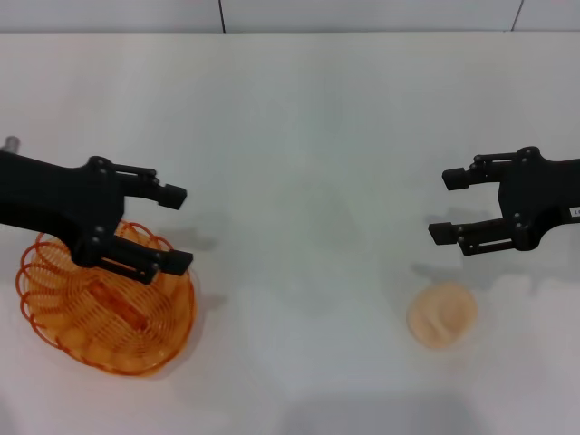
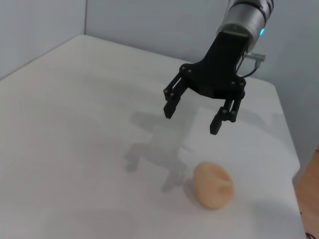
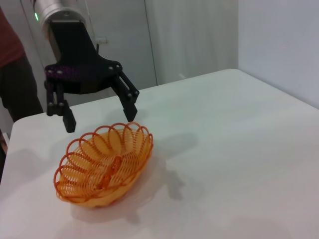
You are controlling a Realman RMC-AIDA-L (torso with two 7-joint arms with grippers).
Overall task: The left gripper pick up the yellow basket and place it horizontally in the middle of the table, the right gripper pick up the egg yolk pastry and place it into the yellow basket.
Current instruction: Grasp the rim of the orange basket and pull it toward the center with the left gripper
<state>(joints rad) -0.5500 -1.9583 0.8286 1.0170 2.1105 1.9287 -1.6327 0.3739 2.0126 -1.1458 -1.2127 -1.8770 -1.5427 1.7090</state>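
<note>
The yellow basket (image 1: 104, 308) rests on the white table (image 1: 299, 136) at the near left, its long axis running diagonally. My left gripper (image 1: 175, 227) is open and hovers above the basket's far right rim, apart from it. The right wrist view shows the same: the left gripper (image 3: 100, 119) is open just above the basket (image 3: 104, 167). The egg yolk pastry (image 1: 441, 314) lies on the table at the near right. My right gripper (image 1: 444, 205) is open and empty, hovering beyond the pastry. In the left wrist view the right gripper (image 2: 192, 120) hangs above the table behind the pastry (image 2: 213, 185).
A wall runs along the table's far edge (image 1: 272, 33). A person in a dark red top (image 3: 12, 59) stands beyond the table's left end. The table's edge (image 2: 291, 149) lies close to the pastry.
</note>
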